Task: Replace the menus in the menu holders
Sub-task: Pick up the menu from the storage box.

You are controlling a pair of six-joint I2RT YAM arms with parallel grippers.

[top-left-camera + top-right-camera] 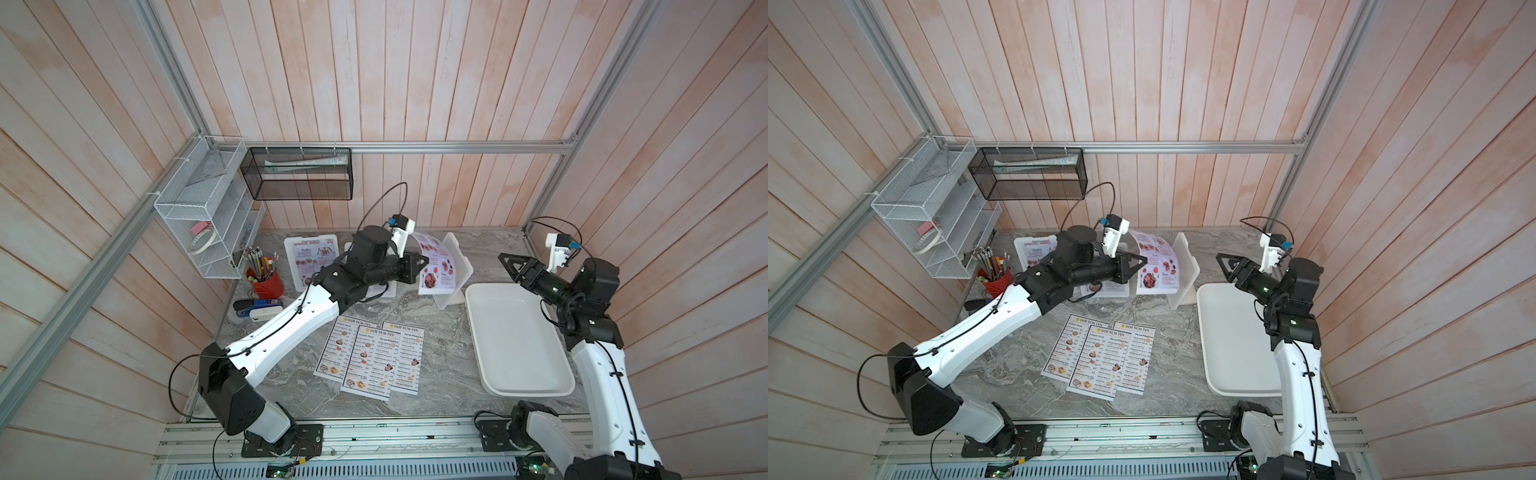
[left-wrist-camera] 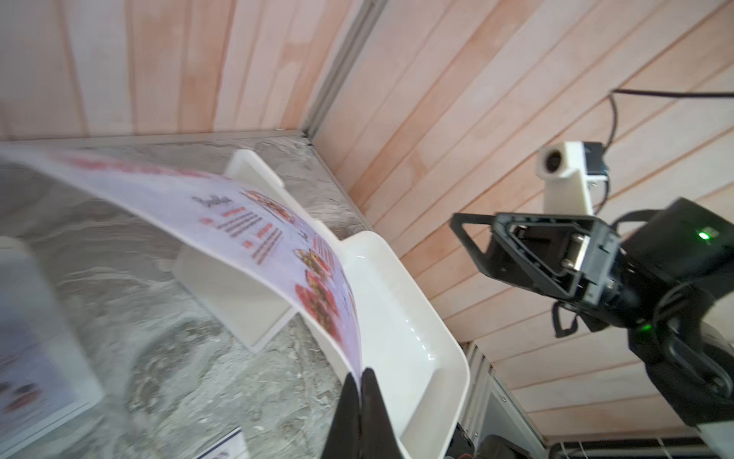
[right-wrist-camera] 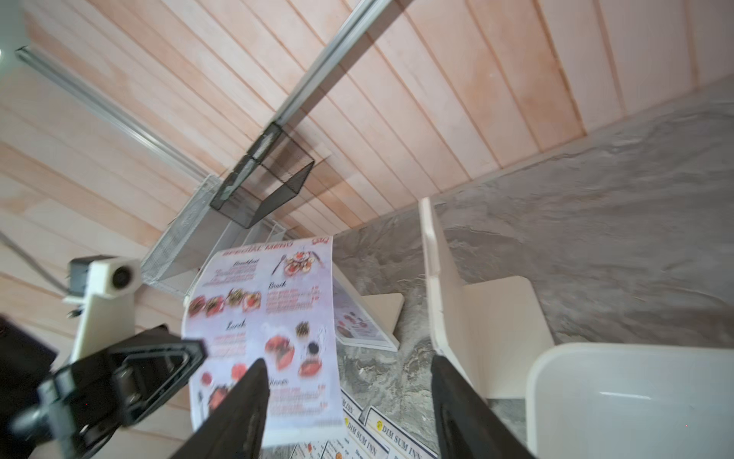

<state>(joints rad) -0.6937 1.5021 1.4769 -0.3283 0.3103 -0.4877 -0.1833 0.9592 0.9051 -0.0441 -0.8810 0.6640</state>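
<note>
Although boxed in by plank walls [image 1: 415,83] on three sides, got decent bare room on the marble table [image 1: 444,386] between the papers and the right-side white tray [image 1: 515,345]. Can read "DIM SUM INN" atop three overlapping white menus [image 1: 374,357] flat mid-table, plus red "SPECIAL MENU" in the far-left holder [image 1: 288,257]. Pinching the left edge of a lilac menu [image 1: 436,266] with the left gripper [image 2: 360,375], jaws clamped on it, bowed up just left of a tilted-up menu holder [image 1: 464,272]. Touching that frame or not, can't tell. Got the right gripper [image 1: 508,266] hovering by the tray's far edge, jaws spread wide, gripping nothing, just right of that holder.
</note>
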